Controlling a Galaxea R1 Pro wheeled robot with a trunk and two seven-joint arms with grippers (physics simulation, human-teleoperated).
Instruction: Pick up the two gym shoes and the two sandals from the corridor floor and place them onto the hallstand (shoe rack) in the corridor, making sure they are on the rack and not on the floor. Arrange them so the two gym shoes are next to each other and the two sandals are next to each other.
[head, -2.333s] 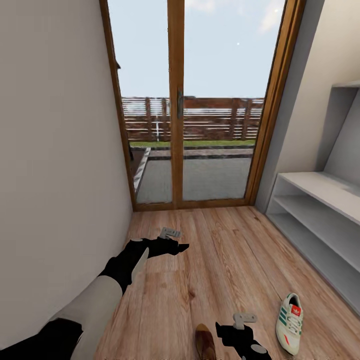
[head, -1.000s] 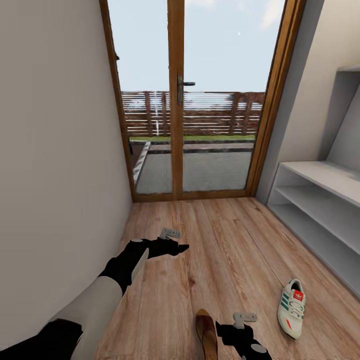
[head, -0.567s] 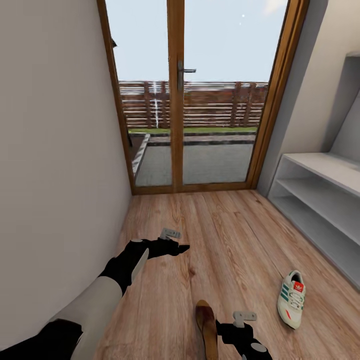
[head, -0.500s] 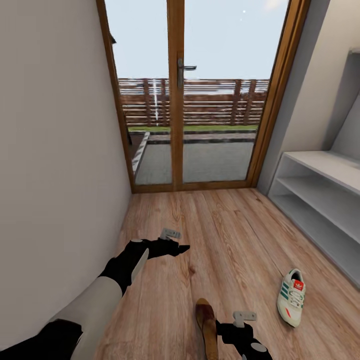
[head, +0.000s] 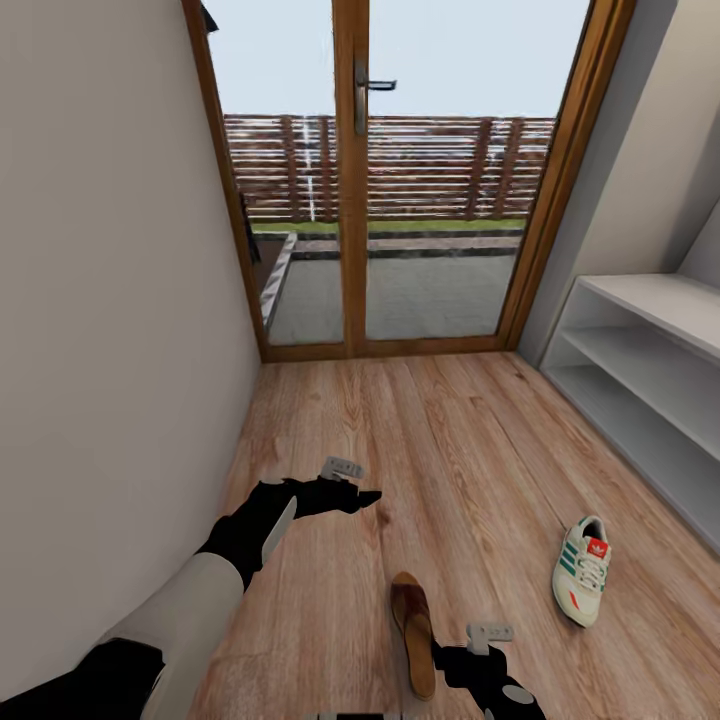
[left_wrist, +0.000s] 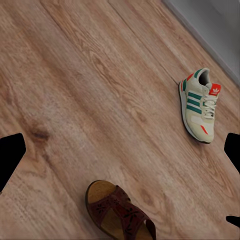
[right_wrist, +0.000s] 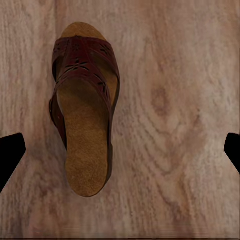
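Observation:
One white gym shoe (head: 581, 570) with teal stripes lies on the corridor floor (head: 450, 450), a short way in front of the hallstand (head: 650, 370) at the right. A brown sandal (head: 412, 620) lies on the planks near the bottom middle, just left of my right gripper (head: 448, 660). In the right wrist view the sandal (right_wrist: 85, 125) lies below the open right gripper (right_wrist: 120, 152), off to one side and untouched. My left gripper (head: 360, 497) hovers open over bare floor; its wrist view shows the gym shoe (left_wrist: 200, 105) and part of the sandal (left_wrist: 120, 212).
A plain wall (head: 110, 300) runs close along the left arm. A wood-framed glass door (head: 350, 200) closes the corridor ahead. The hallstand's two low shelves are open towards the floor.
The camera has moved, so the door and hallstand sit higher in the picture and more of the sandal shows. Both arms hold the same pose.

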